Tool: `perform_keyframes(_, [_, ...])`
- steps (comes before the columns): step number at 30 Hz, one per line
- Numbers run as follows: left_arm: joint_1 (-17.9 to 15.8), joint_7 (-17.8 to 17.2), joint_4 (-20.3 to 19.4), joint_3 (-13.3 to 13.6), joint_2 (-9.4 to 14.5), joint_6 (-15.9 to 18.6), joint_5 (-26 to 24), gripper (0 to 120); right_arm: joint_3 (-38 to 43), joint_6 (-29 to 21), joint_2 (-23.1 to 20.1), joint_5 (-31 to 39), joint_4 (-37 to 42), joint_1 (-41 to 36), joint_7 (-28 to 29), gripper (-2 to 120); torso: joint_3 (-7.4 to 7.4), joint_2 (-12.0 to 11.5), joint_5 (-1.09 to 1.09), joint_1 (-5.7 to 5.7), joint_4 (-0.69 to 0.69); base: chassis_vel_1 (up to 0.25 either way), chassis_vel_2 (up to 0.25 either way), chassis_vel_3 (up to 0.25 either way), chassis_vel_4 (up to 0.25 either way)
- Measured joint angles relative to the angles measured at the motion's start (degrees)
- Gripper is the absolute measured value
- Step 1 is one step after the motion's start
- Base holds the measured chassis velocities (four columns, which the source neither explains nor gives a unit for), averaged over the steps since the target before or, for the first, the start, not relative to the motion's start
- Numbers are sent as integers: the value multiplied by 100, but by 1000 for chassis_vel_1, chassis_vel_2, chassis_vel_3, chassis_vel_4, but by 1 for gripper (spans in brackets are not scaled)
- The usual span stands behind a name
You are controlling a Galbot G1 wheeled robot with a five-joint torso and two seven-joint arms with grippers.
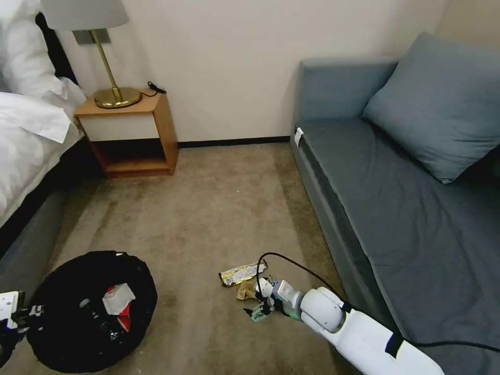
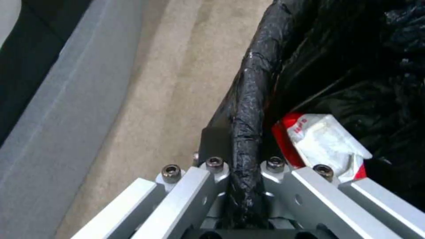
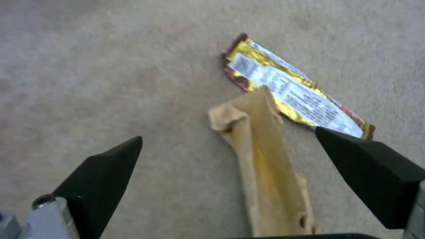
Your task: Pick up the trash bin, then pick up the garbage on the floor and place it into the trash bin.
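Tan-brown wrapper (image 3: 265, 156) between spread right gripper (image 3: 230, 172) jaws — untouched

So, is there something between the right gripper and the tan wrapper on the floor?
Nothing visible. The right gripper is open just above the tan wrapper, one finger to each side, with only carpet around. The yellow wrapper lies beyond it, touching its far end. The left gripper grips the bin rim.
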Motion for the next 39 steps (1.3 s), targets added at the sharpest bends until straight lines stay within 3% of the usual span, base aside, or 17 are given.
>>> perform_keyframes(8, [66,26,-7,34,-25,-28,79,3,-765,94,145,6,-997,967,-212,100,0,0,-1,0,0,0,0,0,0])
perform_keyframes(17, [165,42,-35,-32,2,-31,81,3,-837,98,329,221,-1671,1272,-521,99,0,0,0,0,0,0,0,0,0])
perform_keyframes(21, [205,51,-42,-64,33,-35,76,3,-749,69,481,382,-1990,1266,-585,89,0,0,0,0,0,0,0,0,0])
perform_keyframes(33, [195,53,-43,-48,25,-37,70,3,-635,96,674,288,-2252,1127,-503,42,0,0,0,0,-1,0,0,0,0])
perform_keyframes(38, [190,53,-43,-40,21,-37,70,3,-611,97,694,268,-2255,1094,-494,35,0,0,0,0,0,0,0,0,0])
perform_keyframes(39, [169,53,-43,-29,19,-37,70,3,-573,96,683,260,-2171,1036,-479,21,0,0,0,0,-1,0,0,0,0])
